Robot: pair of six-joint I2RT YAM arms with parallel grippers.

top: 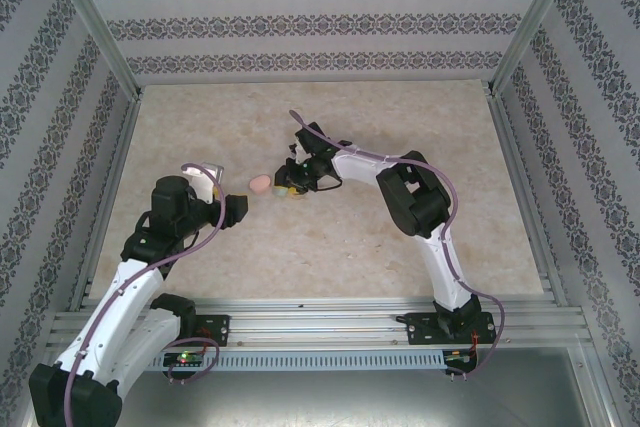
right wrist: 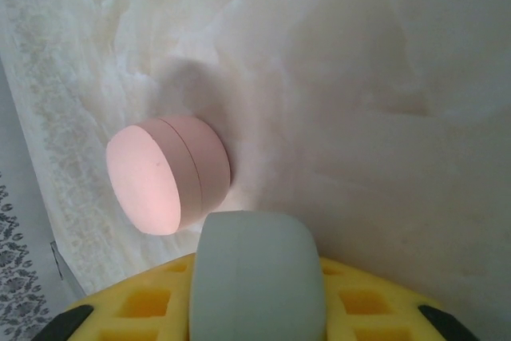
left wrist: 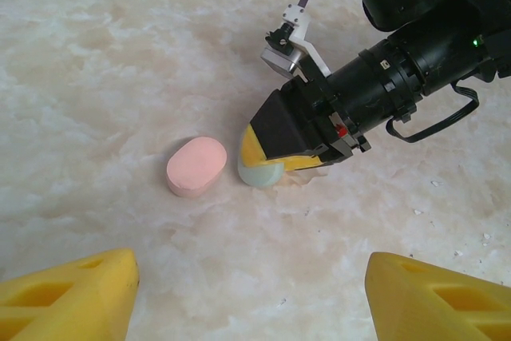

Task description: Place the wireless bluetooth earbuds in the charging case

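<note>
Marbled worktop (top: 350, 247) inside patterned walls. Right end effector (left wrist: 271, 161) clamps a pale green case (left wrist: 257, 175) just right of a closed pink case (left wrist: 195, 165). Left end effector (left wrist: 251, 285) gapes empty nearby. Insertion looks unstarted.

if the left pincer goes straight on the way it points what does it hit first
Likely the pink case, lying ahead; the pale green case in the right pincer sits close beside it, depth unclear.

green case (left wrist: 259, 173) half hidden, left fingertips (left wrist: 72, 297) cropped
</note>
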